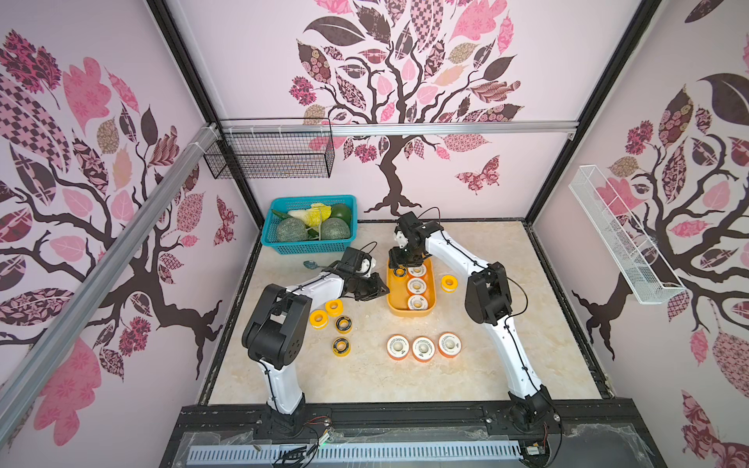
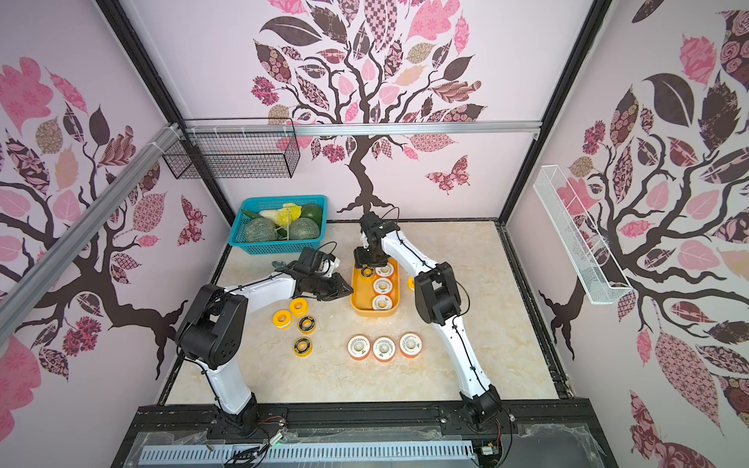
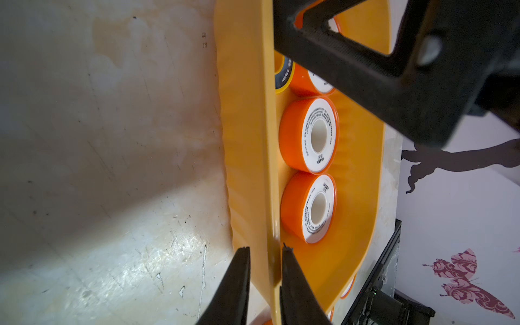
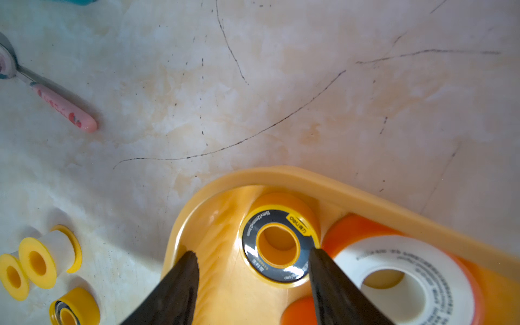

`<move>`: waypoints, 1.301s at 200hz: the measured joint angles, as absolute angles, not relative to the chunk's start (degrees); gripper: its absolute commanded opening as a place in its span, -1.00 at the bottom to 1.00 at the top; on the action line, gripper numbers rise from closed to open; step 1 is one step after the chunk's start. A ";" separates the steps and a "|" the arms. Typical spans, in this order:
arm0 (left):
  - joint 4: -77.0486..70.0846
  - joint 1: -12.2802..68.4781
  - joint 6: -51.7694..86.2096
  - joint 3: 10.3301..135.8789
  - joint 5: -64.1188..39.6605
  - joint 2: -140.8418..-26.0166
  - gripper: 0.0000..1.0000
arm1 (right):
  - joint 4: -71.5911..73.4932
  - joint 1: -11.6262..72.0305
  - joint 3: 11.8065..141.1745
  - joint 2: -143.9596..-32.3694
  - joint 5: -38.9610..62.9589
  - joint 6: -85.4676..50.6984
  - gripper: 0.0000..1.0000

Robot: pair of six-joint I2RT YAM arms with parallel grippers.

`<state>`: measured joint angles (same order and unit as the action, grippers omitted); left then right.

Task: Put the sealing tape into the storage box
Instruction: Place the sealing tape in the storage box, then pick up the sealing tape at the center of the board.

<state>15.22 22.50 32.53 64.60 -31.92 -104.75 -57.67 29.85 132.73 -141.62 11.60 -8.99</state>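
Yellow-orange plastic, the storage box [image 1: 410,313] sits on the table [image 1: 356,381]. It holds three orange-rimmed spools [image 1: 417,286] in a row and one black-faced spool [image 4: 250,249] at its far end. The right gripper [image 4: 251,251] stands wide around that spool, one finger touching its edge and the other apart. The left gripper [image 3: 266,250] is narrow, astride the box's side wall; whether it pinches, I cannot tell. Loose spools [image 1: 423,349] lie on the table around the box.
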 measured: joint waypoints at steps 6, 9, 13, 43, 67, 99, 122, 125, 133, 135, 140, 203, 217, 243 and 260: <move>15.64 22.50 32.51 64.73 -31.68 -104.71 -0.33 | -57.17 29.78 131.98 -141.14 11.92 -8.99 0.33; 15.92 22.50 32.38 64.86 -31.51 -104.64 -0.31 | -56.88 29.71 131.41 -140.77 12.12 -9.08 0.33; 16.21 22.50 32.36 65.04 -31.27 -104.57 -0.27 | -56.51 29.58 130.52 -140.14 12.45 -9.21 0.33; 19.49 22.50 31.20 66.08 -28.29 -101.54 0.02 | -53.12 28.14 121.56 -133.03 15.27 -10.48 0.33; 22.72 22.50 29.58 67.11 -24.51 -96.49 0.13 | -49.78 25.41 113.78 -125.21 17.34 -11.38 0.34; 27.53 22.50 26.96 67.13 -17.06 -88.73 0.17 | -45.80 20.62 104.51 -115.55 18.52 -11.57 0.36; 30.70 22.37 25.61 64.73 -10.85 -82.67 0.19 | -43.81 17.45 97.80 -110.00 18.61 -11.60 0.37; 31.05 22.35 25.50 64.36 -10.07 -82.02 0.19 | -43.48 17.08 96.88 -109.34 18.65 -11.62 0.37; 32.25 22.17 25.36 63.18 -7.77 -80.23 0.21 | -42.68 16.32 94.32 -107.66 18.83 -11.66 0.38; 32.60 22.15 25.34 62.87 -7.27 -79.79 0.22 | -42.46 16.14 93.67 -107.22 18.87 -11.70 0.38; 33.26 22.04 25.36 62.15 -6.09 -78.89 0.23 | -41.98 15.70 91.94 -106.17 18.98 -11.75 0.38; 37.71 21.26 28.45 52.82 4.47 -73.65 0.33 | -36.42 9.65 73.52 -93.71 22.52 -12.91 0.38; 37.91 21.26 28.99 51.33 5.02 -73.71 0.37 | -35.38 8.49 70.70 -91.77 22.81 -12.88 0.38; 37.56 21.34 30.02 48.95 5.58 -74.50 0.46 | -34.41 7.84 66.96 -90.24 23.24 -12.86 0.38; 36.82 21.56 30.22 47.35 5.87 -75.64 0.52 | -34.04 7.84 65.43 -90.21 23.66 -12.88 0.38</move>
<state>36.82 21.56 30.22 47.35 5.87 -75.64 -34.04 7.84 65.43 -90.21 23.66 -12.88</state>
